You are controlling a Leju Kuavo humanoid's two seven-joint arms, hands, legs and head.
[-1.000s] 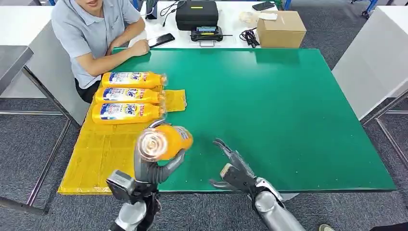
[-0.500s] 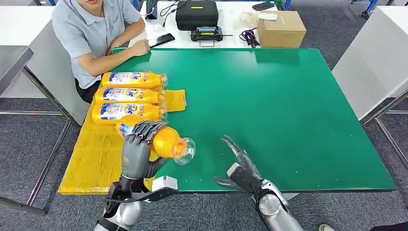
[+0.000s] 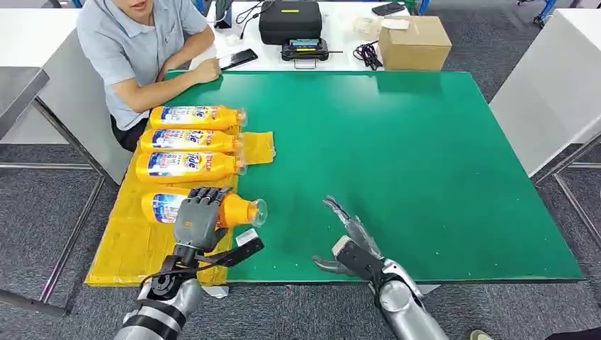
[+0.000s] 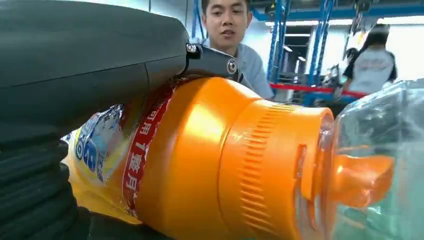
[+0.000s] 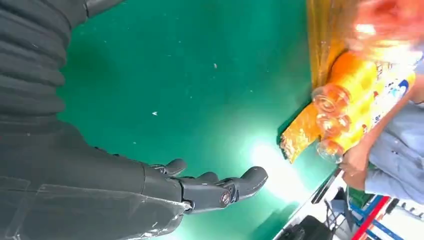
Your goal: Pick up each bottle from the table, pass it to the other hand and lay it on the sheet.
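Four orange bottles lie on the yellow sheet [image 3: 135,234], and the nearest one, the held bottle [image 3: 212,208], sits under the left hand [image 3: 195,216]. That hand's fingers wrap over the bottle's middle from above, gripping it, with its blue label end out past the hand toward the sheet's far left and its clear cap [image 3: 258,211] poking out on the hand's other side, over the sheet's edge at the green tabletop [image 3: 425,163]. In the left wrist view the bottle [image 4: 210,165] lies on its side right against the hand's grey cover, cap outward.

Just beyond the left hand, farther from the robot, lie the three laid bottles [image 3: 188,139] side by side, caps all pointing toward the bare green; the closest of them is just beside the held bottle, and I cannot tell whether they touch. Past those a seated person [image 3: 138,46] rests a forearm on the tabletop's far corner.

To the right, well apart from the held bottle, the right hand [image 3: 347,244] hovers over bare green near the tabletop's near edge, fingers spread wide and holding nothing; its wrist view shows the fingers [image 5: 225,187] stretched out above the green surface. Nothing stands between the two hands.

Far beyond the right hand, on a white table, sit a black case [image 3: 289,20] and a cardboard box [image 3: 414,42].
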